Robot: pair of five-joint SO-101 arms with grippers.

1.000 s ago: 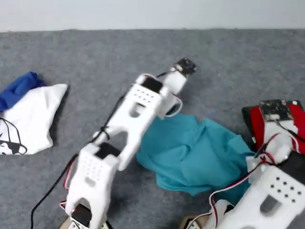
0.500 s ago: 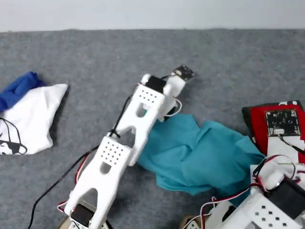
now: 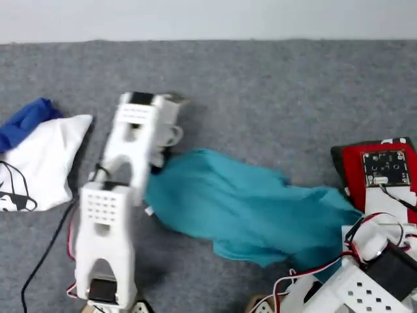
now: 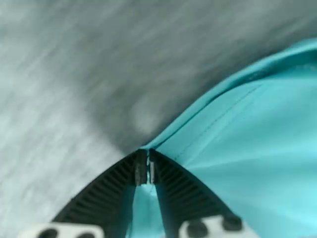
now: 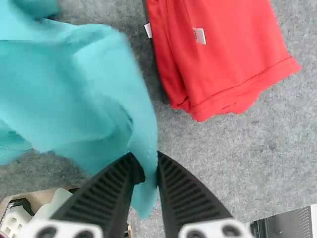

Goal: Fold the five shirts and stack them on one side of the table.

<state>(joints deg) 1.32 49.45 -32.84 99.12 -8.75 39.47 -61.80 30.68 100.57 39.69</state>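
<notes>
Grey felt-like table top runs back to a plain white wall. Far left: a bunched blue cloth touching a white shirt w/ black print, lying flat. Next, the white plastic left arm stands near them. The left gripper has its fingers pinched together on a hem of the creased teal shirt, which lies spread across mid table btwn the two arms. At the right edge, a folded red shirt lies on the felt just beside the teal one, w/ the white right arm at the near corner. The right gripper has its fingers clamped on the teal shirt's other end, a flap hanging btwn them. Vs 0.5 s ago: left arm has swung well to the left, taking its corner along, so the teal shirt is stretched longer & flatter instead of heaped. Right arm, red shirt, white shirt & blue cloth are where they were.
</notes>
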